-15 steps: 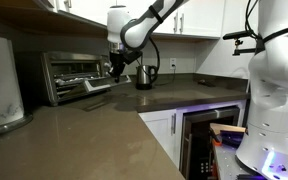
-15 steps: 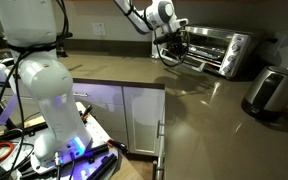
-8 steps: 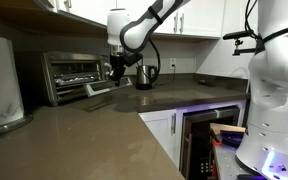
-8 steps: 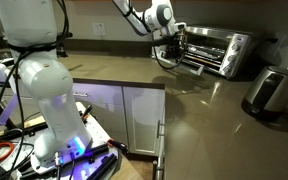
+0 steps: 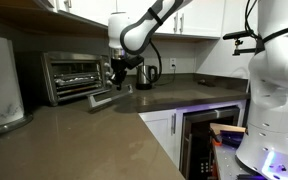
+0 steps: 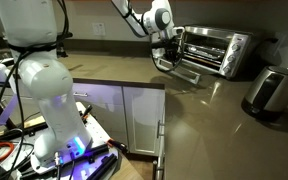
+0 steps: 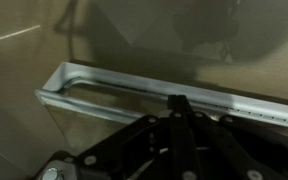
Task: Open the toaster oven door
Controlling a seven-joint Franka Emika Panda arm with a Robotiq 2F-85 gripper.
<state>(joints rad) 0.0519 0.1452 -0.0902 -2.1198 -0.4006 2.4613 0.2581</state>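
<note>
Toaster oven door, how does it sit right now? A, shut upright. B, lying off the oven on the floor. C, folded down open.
C: in an exterior view the toaster oven door lies folded down in front of the toaster oven, its rack exposed.

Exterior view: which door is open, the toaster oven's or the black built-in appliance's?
The silver toaster oven's dark glass door, folded down by the gripper; the black built-in door looks flush with the cabinets.
</note>
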